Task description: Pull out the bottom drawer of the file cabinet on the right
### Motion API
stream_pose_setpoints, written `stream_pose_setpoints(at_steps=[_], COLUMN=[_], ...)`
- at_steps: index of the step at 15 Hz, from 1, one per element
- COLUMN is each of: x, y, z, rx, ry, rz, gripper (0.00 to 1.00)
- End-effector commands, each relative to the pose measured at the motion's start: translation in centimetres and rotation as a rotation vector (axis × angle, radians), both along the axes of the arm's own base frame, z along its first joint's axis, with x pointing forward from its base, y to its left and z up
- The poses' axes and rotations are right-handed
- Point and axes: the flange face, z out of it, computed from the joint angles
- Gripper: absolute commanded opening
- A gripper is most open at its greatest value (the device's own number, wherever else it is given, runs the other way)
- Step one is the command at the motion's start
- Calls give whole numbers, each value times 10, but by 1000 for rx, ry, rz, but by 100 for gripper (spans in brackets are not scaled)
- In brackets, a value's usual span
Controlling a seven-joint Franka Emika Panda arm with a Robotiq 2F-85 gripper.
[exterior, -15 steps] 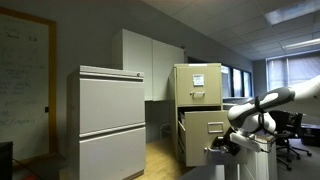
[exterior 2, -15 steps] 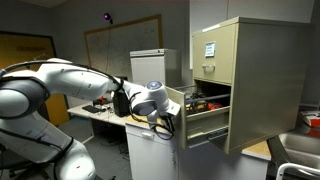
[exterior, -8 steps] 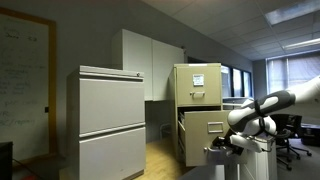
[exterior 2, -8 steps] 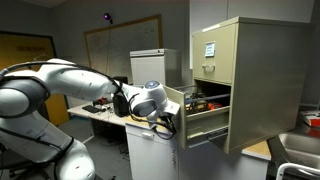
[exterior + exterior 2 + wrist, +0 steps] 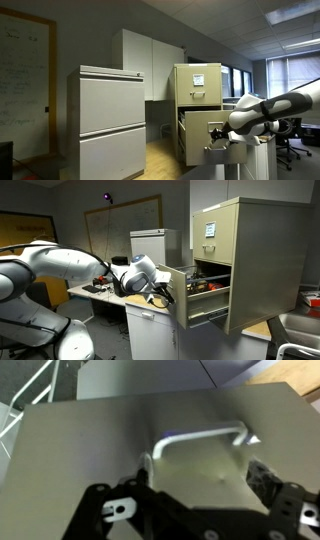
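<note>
The tan file cabinet (image 5: 198, 88) (image 5: 250, 260) stands with a white paper label on its top front. Its bottom drawer (image 5: 203, 128) (image 5: 205, 305) is pulled out towards the arm, showing in both exterior views. In the wrist view the beige drawer front (image 5: 90, 440) fills the picture, with its chrome handle (image 5: 200, 434) just beyond the fingers. My gripper (image 5: 205, 475) (image 5: 163, 297) (image 5: 222, 143) is open right in front of that drawer face. The jaws stand wide apart on either side, above the handle, with nothing held between them.
A wider light-grey two-drawer cabinet (image 5: 112, 120) stands beside the file cabinet, with white wall cupboards (image 5: 150, 60) behind. A white pedestal (image 5: 150, 335) sits under the gripper. A cluttered desk (image 5: 95, 288) and a whiteboard (image 5: 120, 220) are behind the arm. Office chairs (image 5: 290, 140) stand by the window.
The jaws have gone from shut on the drawer handle to wide open, letting it go. The wrist has risen a little at the drawer front. The drawer stays pulled out.
</note>
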Motion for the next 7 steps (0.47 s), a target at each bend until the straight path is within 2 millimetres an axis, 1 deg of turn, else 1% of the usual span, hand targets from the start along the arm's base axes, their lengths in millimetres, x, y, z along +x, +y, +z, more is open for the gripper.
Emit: stream_pose_setpoints(at_steps=[1,2,3,4,5,7], x=[-8,-8,-7,-5,-3,0], y=[33,38,41,43,42,42], z=[51,60,65,64,60,48], rx=[-102,-119,-113,-110,-100,-34], ry=[-172,-201,-169,-154,-102,-11], rz=[49,58,59,66,77,114], gripper=[100,100,100,100,100,100])
